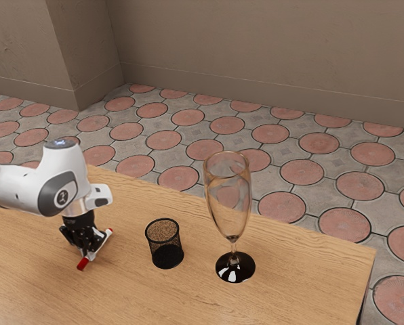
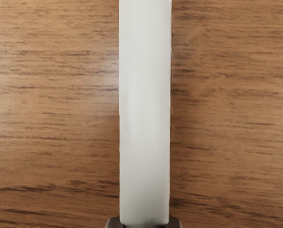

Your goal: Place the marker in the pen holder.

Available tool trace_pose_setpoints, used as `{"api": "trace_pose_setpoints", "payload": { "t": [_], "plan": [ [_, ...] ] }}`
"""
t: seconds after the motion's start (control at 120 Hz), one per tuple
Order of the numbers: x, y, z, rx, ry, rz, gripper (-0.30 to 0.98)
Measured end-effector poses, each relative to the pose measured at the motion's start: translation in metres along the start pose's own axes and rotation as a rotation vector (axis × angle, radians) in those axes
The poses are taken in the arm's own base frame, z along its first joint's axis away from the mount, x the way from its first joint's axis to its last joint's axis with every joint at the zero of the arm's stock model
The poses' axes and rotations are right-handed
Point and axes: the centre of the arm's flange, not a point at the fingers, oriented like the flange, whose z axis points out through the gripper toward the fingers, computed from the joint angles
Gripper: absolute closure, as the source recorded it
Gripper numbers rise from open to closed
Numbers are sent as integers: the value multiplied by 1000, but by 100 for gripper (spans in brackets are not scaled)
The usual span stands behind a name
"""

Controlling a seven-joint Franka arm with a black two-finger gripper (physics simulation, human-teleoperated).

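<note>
At the exterior view's left, my gripper (image 1: pixel 88 252) is low over the wooden table, fingers closed around the white marker (image 1: pixel 83 263) with red ends. One red end points toward the table's near side, the other away. Whether the marker touches the wood is hard to tell. In the wrist view the marker's white body (image 2: pixel 145 114) runs straight out from the gripper (image 2: pixel 144 223), a dark fingertip against each side. The black mesh pen holder (image 1: pixel 165 243) stands upright a short way toward the exterior view's right from the gripper, apart from it.
A tall clear glass (image 1: pixel 229 196) with a black base stands beyond the pen holder, toward the exterior view's right. The wooden table (image 1: pixel 310 271) ends at an edge near the tiled floor. Bare wood lies between the gripper and the holder.
</note>
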Motion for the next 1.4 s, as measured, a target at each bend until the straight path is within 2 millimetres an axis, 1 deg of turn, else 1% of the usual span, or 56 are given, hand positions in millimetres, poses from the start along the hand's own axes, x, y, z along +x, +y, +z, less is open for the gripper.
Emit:
{"api": "trace_pose_setpoints", "payload": {
  "t": [0.1, 0.167, 0.2, 0.258, 0.342, 0.392, 0.467, 0.517, 0.558, 0.6, 0.675, 0.733, 0.808, 0.9, 1.0, 1.067, 1.117, 1.2, 1.283, 1.308, 1.333, 1.367, 1.4],
  "plan": [
    [0, -3, 1, 3, 4, -5, 71],
    [2, 0, -6, 6, 10, 0, 73],
    [4, 3, -17, 9, 21, 7, 74],
    [6, 12, -43, 19, 47, 27, 75],
    [3, 27, -81, 31, 81, 58, 77],
    [-1, 44, -102, 39, 99, 93, 78],
    [-11, 85, -128, 51, 117, 175, 78],
    [-17, 109, -135, 63, 116, 220, 78],
    [-21, 124, -139, 71, 113, 247, 78],
    [-23, 135, -143, 76, 112, 265, 78],
    [-20, 152, -157, 81, 122, 287, 78],
    [-20, 159, -159, 84, 112, 294, 78],
    [-18, 169, -151, 87, 84, 304, 78],
    [-10, 182, -142, 89, 57, 316, 78],
    [3, 180, -129, 87, 23, 297, 75],
    [17, 176, -125, 80, 7, 277, 71],
    [23, 172, -124, 72, -9, 263, 60],
    [26, 163, -123, 61, -29, 242, 42],
    [32, 157, -131, 55, -29, 227, 28],
    [35, 156, -140, 52, -20, 224, 25],
    [41, 156, -158, 44, 0, 219, 22],
    [51, 158, -197, 13, 40, 203, 19],
    [59, 160, -245, -18, 98, 193, 16]
  ]
}}
